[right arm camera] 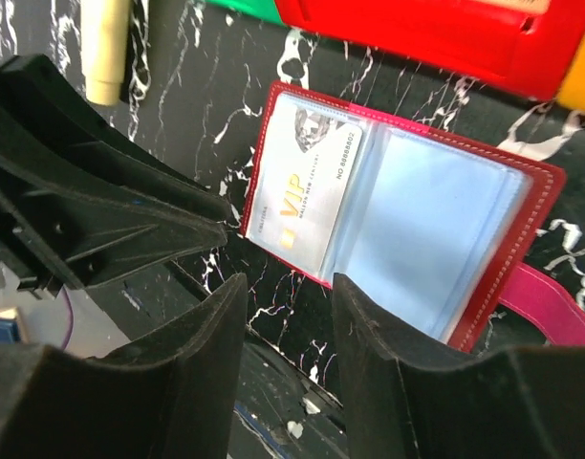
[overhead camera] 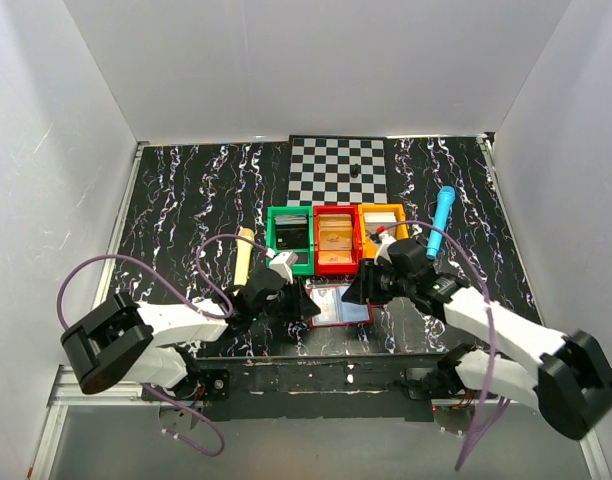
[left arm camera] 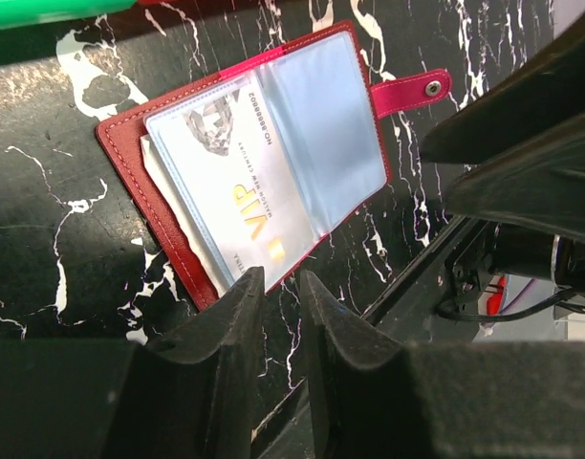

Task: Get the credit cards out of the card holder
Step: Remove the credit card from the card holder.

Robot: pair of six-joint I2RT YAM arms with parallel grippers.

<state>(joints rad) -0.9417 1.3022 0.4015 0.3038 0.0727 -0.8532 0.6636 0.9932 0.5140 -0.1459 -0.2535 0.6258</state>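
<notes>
The dark red card holder (overhead camera: 338,305) lies open and flat on the marbled table just below the bins. It also shows in the left wrist view (left arm camera: 120,153) and the right wrist view (right arm camera: 536,220). Its pale blue sleeves face up, and a white VIP card (left arm camera: 235,182) (right arm camera: 307,182) sits in one sleeve. A pink snap strap (left arm camera: 412,93) sticks out from one side. My left gripper (overhead camera: 304,300) (left arm camera: 281,277) is at the holder's left edge, its jaws narrowly apart and empty. My right gripper (overhead camera: 354,290) (right arm camera: 291,279) is above the holder's middle, open and empty.
A green bin (overhead camera: 289,240), a red bin (overhead camera: 336,240) and an orange bin (overhead camera: 382,228) stand in a row just behind the holder. A checkerboard mat (overhead camera: 338,168) lies further back. A cream cylinder (overhead camera: 243,255) lies at the left and a blue marker (overhead camera: 441,220) at the right.
</notes>
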